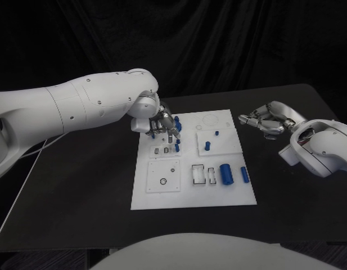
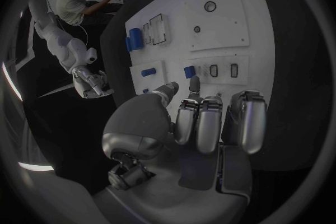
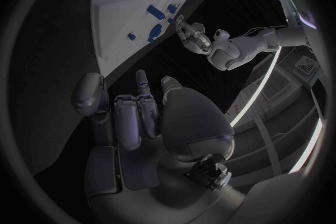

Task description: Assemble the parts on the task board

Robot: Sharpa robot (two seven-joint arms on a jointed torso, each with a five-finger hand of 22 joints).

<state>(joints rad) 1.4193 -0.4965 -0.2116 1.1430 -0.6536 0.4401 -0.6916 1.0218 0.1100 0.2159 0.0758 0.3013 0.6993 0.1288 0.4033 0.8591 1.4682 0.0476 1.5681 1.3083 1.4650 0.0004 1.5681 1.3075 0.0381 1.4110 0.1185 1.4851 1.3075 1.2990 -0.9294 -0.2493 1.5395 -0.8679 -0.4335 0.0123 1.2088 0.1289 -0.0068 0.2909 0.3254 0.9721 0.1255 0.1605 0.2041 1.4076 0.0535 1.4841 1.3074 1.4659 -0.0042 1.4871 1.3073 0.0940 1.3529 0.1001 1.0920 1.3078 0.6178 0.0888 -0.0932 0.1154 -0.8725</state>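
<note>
Left silver hand (image 1: 162,125) over far-left corner of flat white task board (image 1: 191,194) by small blue parts (image 1: 177,121), fingers curled, grip unclear; right silver hand (image 1: 264,121) curled empty, off board's far-right edge above black bench (image 1: 76,191)

Scene dim, backdrop black. Task board (image 1: 193,191) brightest surface, evenly lit from above. Wrist views strongly fisheye-bent, dark vignette at rims, slightly soft.
</note>
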